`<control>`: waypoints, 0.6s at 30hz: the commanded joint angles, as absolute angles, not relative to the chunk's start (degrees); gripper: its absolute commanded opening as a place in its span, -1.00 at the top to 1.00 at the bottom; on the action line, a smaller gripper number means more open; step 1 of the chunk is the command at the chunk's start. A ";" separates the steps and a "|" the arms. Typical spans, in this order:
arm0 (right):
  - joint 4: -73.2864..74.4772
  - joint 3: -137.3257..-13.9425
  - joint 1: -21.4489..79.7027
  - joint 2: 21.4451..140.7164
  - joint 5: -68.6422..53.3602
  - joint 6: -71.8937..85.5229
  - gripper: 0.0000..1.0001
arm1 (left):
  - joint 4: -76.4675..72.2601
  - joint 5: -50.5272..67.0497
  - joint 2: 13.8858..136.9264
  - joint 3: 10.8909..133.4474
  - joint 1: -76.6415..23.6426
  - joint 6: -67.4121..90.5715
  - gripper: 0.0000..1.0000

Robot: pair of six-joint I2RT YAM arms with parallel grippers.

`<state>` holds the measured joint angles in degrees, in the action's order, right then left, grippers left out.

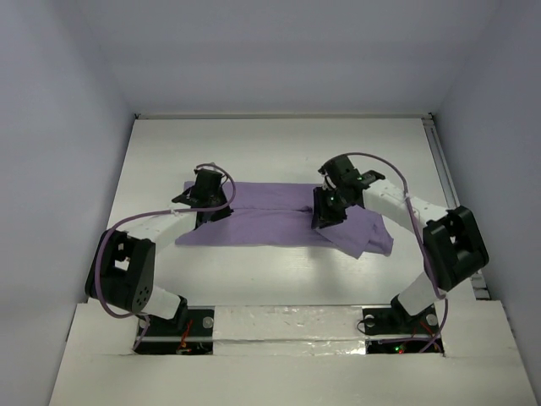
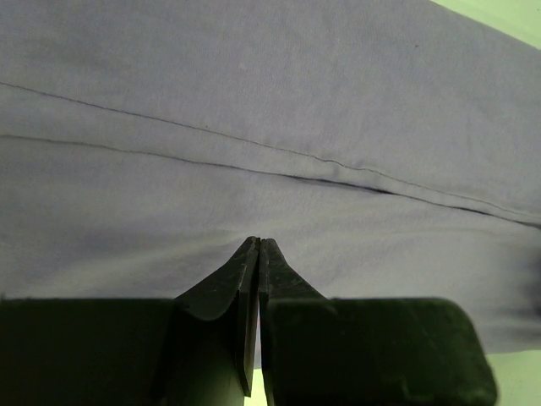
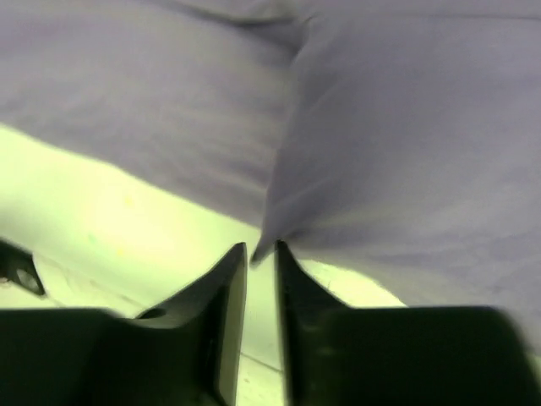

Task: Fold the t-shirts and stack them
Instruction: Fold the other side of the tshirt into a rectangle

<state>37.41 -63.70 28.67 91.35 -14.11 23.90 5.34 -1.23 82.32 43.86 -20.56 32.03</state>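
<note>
Nearest us, the left pincer point(image 2: 258, 244) is closed at the left end of the light-purple short-sleeved cloth t-shirt point(image 1: 262, 222). Its tips meet just above the cloth, so we read it as holding nothing. The right pincer point(image 3: 260, 249) is partly open around a raised fold near the t-shirt's right end, where the cloth bunches and sags toward the near right, while the rest lies spread crosswise across the middle of the flat white table point(image 1: 279, 144), between both arms.
</note>
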 commanded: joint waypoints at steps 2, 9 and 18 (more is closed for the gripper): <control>39.55 -65.30 29.44 92.29 -16.71 23.12 -0.17 | 4.39 0.00 81.12 45.79 -21.35 32.08 1.00; 34.56 -64.96 18.22 85.00 -9.51 26.45 0.75 | 5.62 1.06 82.26 50.44 -28.28 30.15 0.96; 19.08 -60.64 -4.12 89.55 -8.70 28.48 0.18 | 3.08 1.67 90.61 54.93 -36.12 29.71 0.88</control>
